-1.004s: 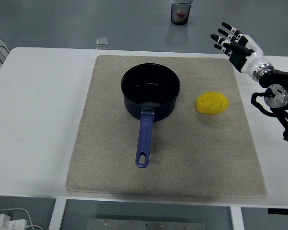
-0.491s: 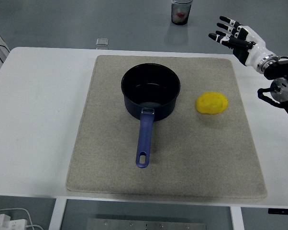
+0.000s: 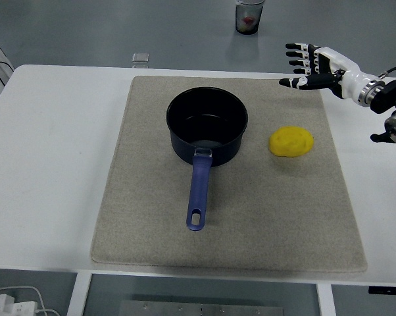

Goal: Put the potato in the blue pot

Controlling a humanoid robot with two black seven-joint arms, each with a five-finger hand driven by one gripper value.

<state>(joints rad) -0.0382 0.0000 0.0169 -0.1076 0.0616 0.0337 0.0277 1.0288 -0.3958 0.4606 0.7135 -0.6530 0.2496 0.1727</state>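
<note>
I have the right robot hand (image 3: pixel 311 66) in the upper right of the frame, fingers spread and holding nothing, hovering over the far right corner of the beige mat (image 3: pixel 145 230). The potato (image 3: pixel 291 141), a yellow lump, lies on the mat right of centre, below the hand in the picture and well apart from it. The blue pot (image 3: pixel 207 125) sits near the centre, just left of the potato but not touching it, its handle (image 3: pixel 198 194) pointing toward the bottom edge. The left robot hand is not in view. My worry from here: the potato looks rounded and smooth, so an off-centre grip could let it squirt out or roll off toward the white counter (image 3: pixel 53 164). On the carry, a low pass could clip the pot's rim and shove the pot. No brand or writing is readable anywhere; the cup (image 3: pixel 249 16) at top centre is too small to read.
</note>
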